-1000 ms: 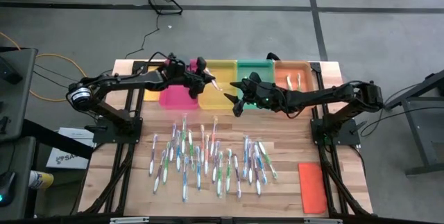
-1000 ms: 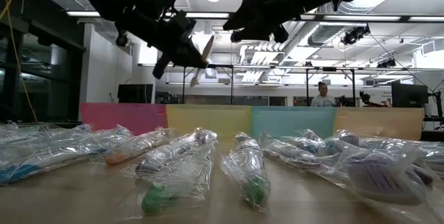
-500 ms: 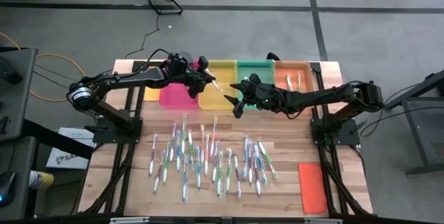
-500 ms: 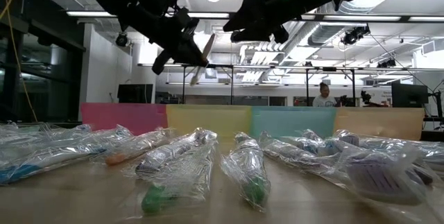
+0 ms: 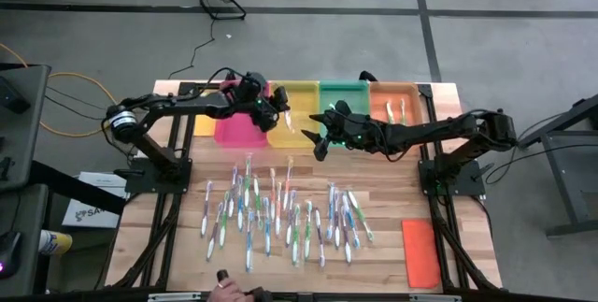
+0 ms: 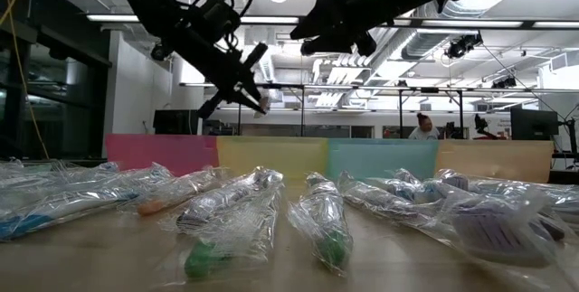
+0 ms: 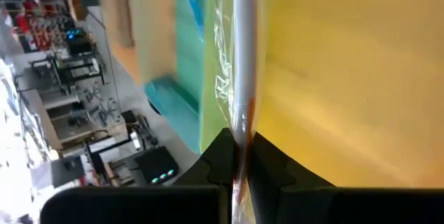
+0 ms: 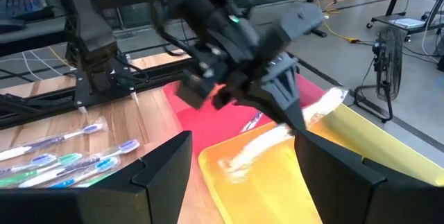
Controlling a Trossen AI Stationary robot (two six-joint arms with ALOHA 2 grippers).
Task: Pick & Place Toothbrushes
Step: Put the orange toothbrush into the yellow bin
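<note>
your left gripper (image 5: 277, 111) pinched tight on a clear-wrapped white toothbrush with orange handle (image 7: 243, 57) above the yellow plastic tray (image 5: 297, 90) at the table's far edge, your right gripper (image 5: 318, 134) wide apart, holding nothing, beside it

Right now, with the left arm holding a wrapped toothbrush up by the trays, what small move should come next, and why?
Probably lower and release: the left gripper is shut on a wrapped toothbrush hanging over the yellow tray, apparently not yet resting in it.

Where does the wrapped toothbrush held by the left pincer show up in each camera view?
High view: wrapped toothbrush over the yellow tray's middle, slightly left.
Low view: barely visible at the left pincer, upper middle.
Left wrist view: centre, running up.
Right wrist view: centre-right.
Shared landmark: yellow tray.
</note>
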